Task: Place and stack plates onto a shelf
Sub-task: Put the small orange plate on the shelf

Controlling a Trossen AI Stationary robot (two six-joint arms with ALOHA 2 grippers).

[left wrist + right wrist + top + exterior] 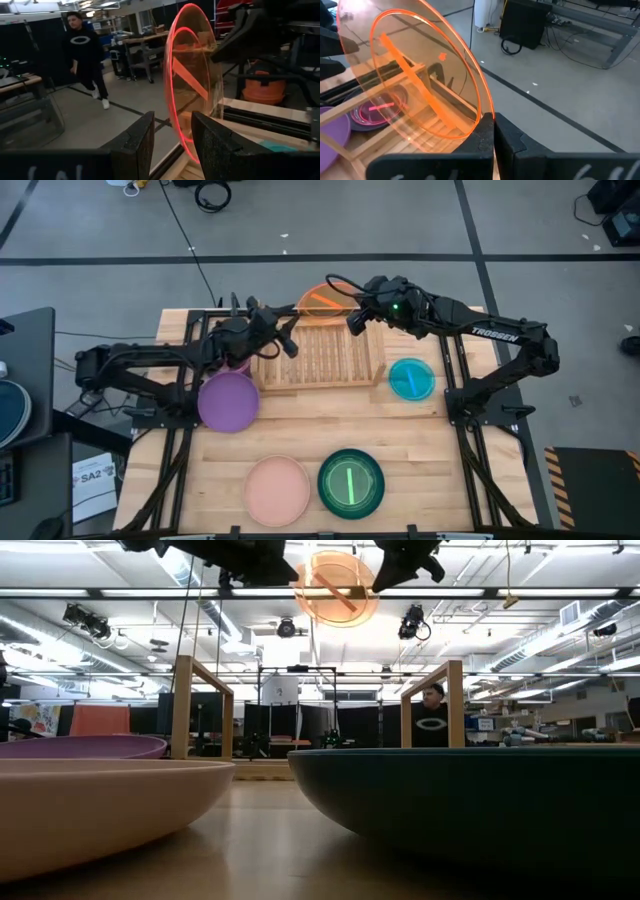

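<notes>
My right gripper (352,318) is shut on the translucent orange plate (322,298), held in the air over the far edge of the wooden slat shelf (320,358). The plate also shows high up in the low view (335,588). My left gripper (292,346) is open over the shelf's left side, its fingers pointing at the orange plate (192,80) without touching it. The purple plate (229,400) lies left of the shelf and the cyan plate (411,378) right of it. The pink plate (277,490) and green plate (351,482) lie near the front edge. A maroon plate (375,110) lies by the purple one. My right gripper pinches the orange plate's rim (481,119) between its two fingers, at the edge nearest the table's right side. The fingers come slanting down from the right. The plate is lifted clear of the shelf and stands steeply tilted on edge.
The shelf's two upright side boards (195,705) (447,705) stand at its left and right ends. Black rails (190,330) run along the table's sides. A person (85,55) walks in the room beyond the table.
</notes>
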